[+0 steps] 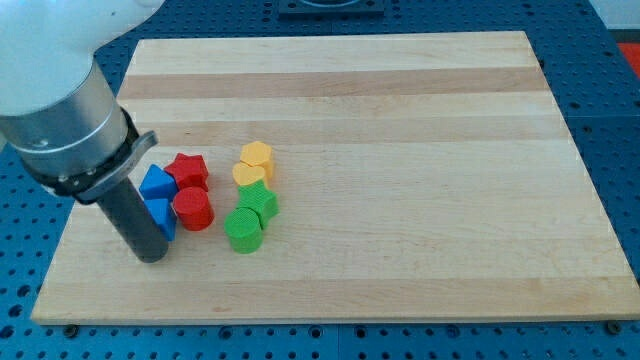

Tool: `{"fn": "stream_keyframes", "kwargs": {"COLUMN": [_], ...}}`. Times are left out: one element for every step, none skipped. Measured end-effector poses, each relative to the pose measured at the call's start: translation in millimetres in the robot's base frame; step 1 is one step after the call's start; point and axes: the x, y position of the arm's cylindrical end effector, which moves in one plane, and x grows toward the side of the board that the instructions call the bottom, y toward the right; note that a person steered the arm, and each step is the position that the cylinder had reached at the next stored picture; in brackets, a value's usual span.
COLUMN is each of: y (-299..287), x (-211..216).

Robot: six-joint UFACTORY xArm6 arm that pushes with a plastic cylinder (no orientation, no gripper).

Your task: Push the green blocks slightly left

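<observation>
Camera view | my tip (152,256) lower left, beside blue blocks (158,198) | green blocks (250,216) right of red cylinder (193,209) | no fingers fitted, rod only

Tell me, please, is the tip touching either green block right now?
No: my tip stands left of the blue blocks, with the red cylinder between it and the green blocks.

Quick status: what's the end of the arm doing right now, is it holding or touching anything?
No claw, just a rod: my tip holds nothing.
It sits at the view's left, beside the lower blue block; contact cannot be told.
It is apart from the green blocks.
</observation>
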Motion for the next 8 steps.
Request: {"fn": "stream_keyframes", "kwargs": {"y": [0,0,3,15,72,103,139,141], "x": [-16,-17,0,43,49,49,24,23]}}
